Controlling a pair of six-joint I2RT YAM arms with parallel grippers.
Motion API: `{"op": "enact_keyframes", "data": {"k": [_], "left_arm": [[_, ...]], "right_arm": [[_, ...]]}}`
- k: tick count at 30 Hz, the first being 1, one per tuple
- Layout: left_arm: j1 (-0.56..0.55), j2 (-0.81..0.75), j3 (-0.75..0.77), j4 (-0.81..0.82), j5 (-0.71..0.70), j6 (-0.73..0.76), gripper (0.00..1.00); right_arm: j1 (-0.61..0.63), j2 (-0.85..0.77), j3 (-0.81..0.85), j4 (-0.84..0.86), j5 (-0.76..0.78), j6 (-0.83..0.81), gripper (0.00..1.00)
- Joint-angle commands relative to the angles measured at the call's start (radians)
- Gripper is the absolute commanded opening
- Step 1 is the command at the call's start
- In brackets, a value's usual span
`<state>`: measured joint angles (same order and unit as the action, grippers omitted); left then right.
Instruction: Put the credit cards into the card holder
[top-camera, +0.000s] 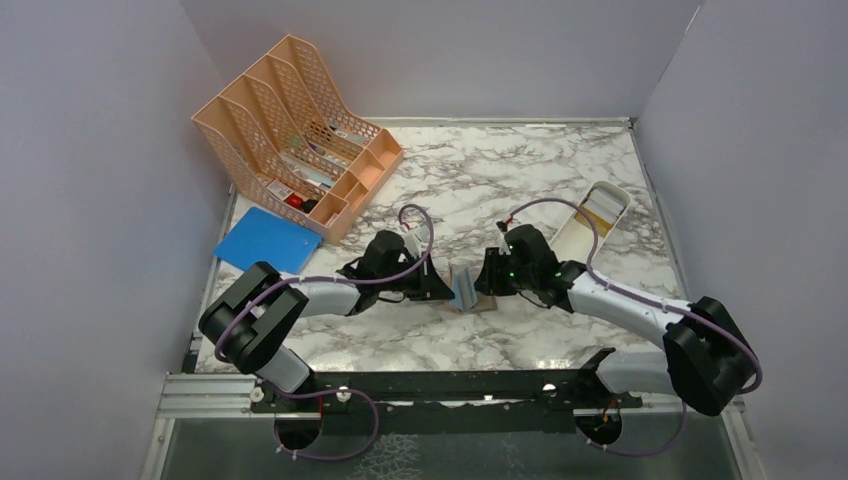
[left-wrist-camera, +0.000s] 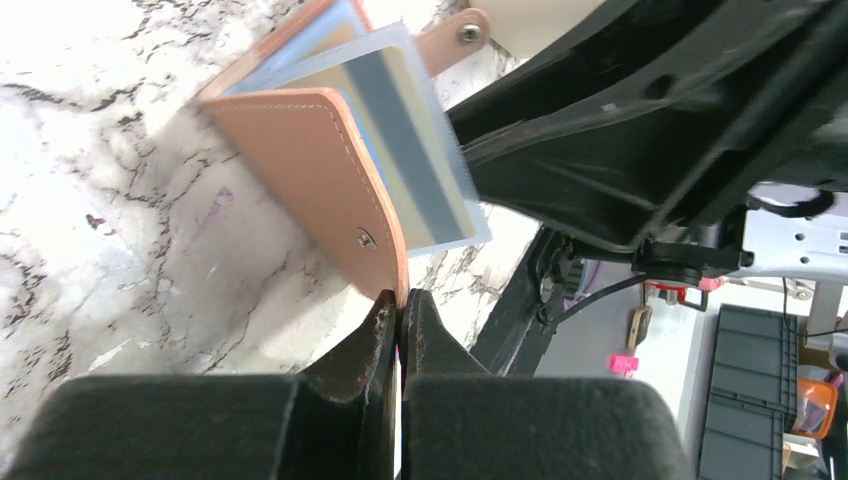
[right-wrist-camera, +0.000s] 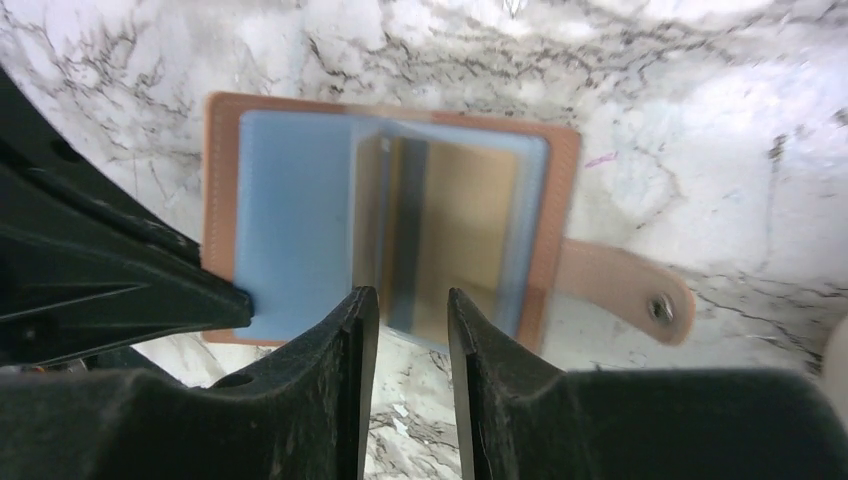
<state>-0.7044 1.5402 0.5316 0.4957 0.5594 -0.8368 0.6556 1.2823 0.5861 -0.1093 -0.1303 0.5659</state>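
The pinkish-tan card holder (top-camera: 468, 291) lies open on the marble between both grippers. My left gripper (left-wrist-camera: 400, 298) is shut on the edge of its cover flap (left-wrist-camera: 300, 170) and holds that flap up. The right wrist view shows the light blue lining (right-wrist-camera: 290, 225), clear sleeves and the snap tab (right-wrist-camera: 625, 290). A yellowish-gold credit card (right-wrist-camera: 470, 225) with a dark stripe sits in a sleeve; it also shows in the left wrist view (left-wrist-camera: 400, 150). My right gripper (right-wrist-camera: 408, 300) is open, its fingertips at the near edge of the sleeves, holding nothing.
A white oblong tray (top-camera: 575, 228) with something yellowish at its far end stands behind the right arm. A peach mesh file organiser (top-camera: 290, 130) and a blue flat folder (top-camera: 265, 240) are at the back left. The left gripper's finger (right-wrist-camera: 120, 290) crosses the right wrist view.
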Motion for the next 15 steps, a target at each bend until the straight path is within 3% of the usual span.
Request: {"op": "enact_keyframes", "data": {"k": [1, 8, 15], "left_arm": [[-0.004, -0.025, 0.01, -0.093, -0.037, 0.042, 0.0], [-0.002, -0.071, 0.057, -0.317, -0.148, 0.142, 0.04], [0.002, -0.1, 0.084, -0.374, -0.158, 0.165, 0.04]], "right_arm": [[0.009, -0.059, 0.074, -0.106, 0.098, -0.072, 0.39], [0.009, -0.08, 0.207, -0.211, 0.23, -0.206, 0.46], [0.004, -0.05, 0.351, -0.295, 0.444, -0.372, 0.53]]}}
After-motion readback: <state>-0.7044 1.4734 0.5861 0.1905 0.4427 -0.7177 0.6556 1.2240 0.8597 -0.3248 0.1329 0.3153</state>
